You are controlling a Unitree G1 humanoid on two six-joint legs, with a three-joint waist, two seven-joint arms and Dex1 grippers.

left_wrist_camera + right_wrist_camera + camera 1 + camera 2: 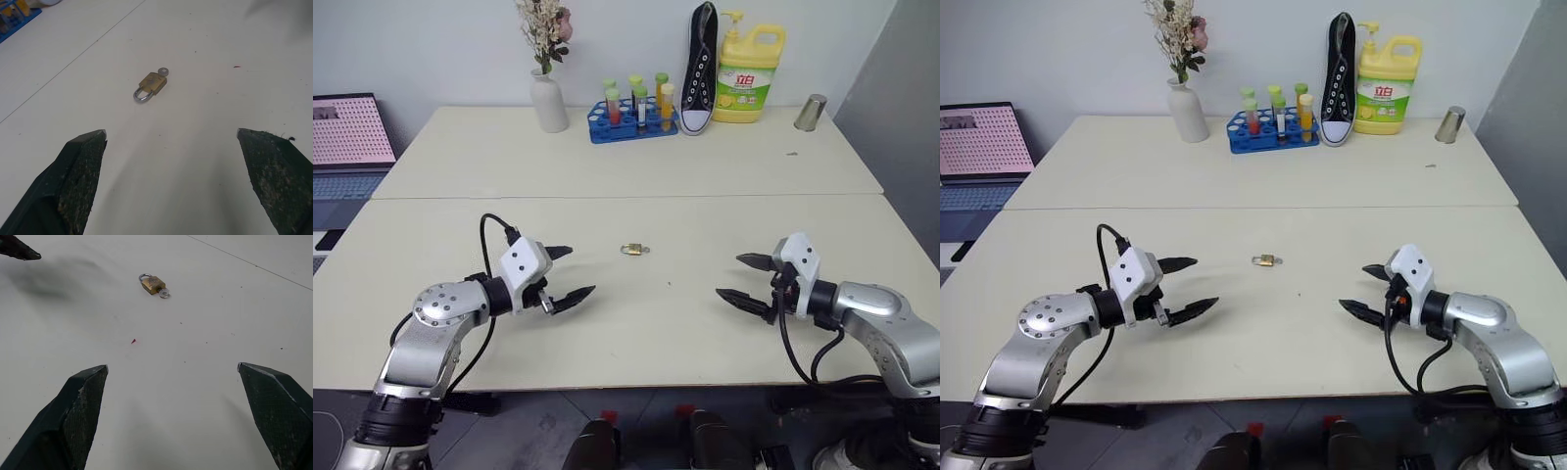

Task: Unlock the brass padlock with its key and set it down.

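Lying flat on the bare front table (636,323) – the brass padlock (630,250), small and golden, roughly midway between the two arms and a little further from the robot than either. Sitting already in the bottom of the body, the key (163,72), with its round silvery head sticking out; pointing the opposite way, the thin shackle (140,96), apparently closed.

Running more or less across the table, the long axis: shackle end toward the robot's left, key end toward its right. Facing the shackle side, then, the left gripper (565,274); facing the key head, the right gripper (742,279).

Hovering low over the table, both grippers, each pointing inward and slightly down toward the padlock. Standing wide apart, the black fingers of both, with nothing between them. Touching the lock – neither.

Being nearer, as judged from the head views: the left gripper, though only by a little; the right one standing somewhat further off.

Probably calling for a shared job, the next move: pinching the brass body from the shackle side with the left, taking the key head with the right and turning it. Asking for care, such a tiny thing lying flat – easily sliding away or slipping under a fingertip instead of rising between the pads.
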